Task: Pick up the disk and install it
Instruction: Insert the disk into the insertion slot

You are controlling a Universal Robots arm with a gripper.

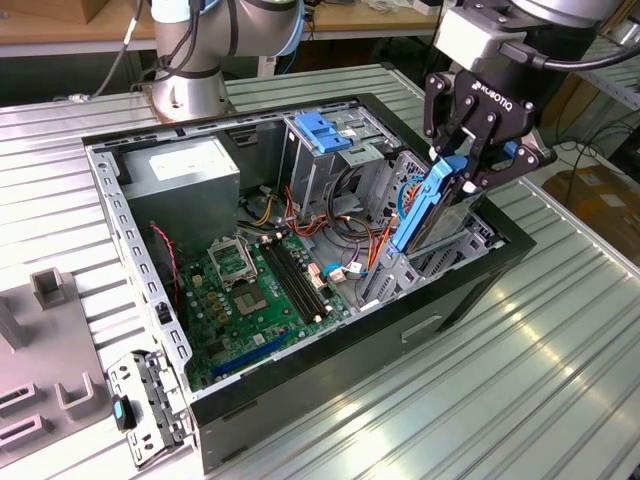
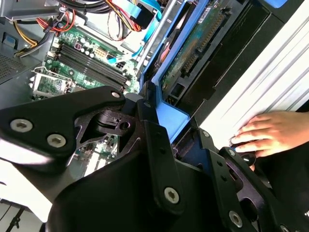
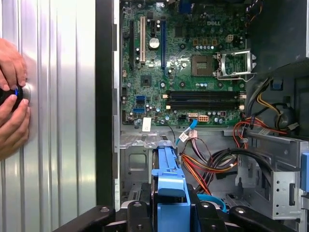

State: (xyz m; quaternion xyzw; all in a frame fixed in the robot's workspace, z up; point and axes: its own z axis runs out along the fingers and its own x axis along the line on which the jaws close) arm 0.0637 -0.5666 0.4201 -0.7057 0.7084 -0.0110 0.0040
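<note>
Disk: one disk, blue-edged, tilted, with its upper end between the fingers and its lower end down among the metal bay walls at the exterior view's right end of the case.
Fingers: two fingers of the one gripper pinched the disk's blue upper end.
Case: one open computer case lay on the ribbed metal counter.
Contents: one green motherboard; one grey power-supply box, far left; one drive cage with a blue handle, far side.
Person: two hands rested on the counter beside the case, well apart from the disk.
</note>
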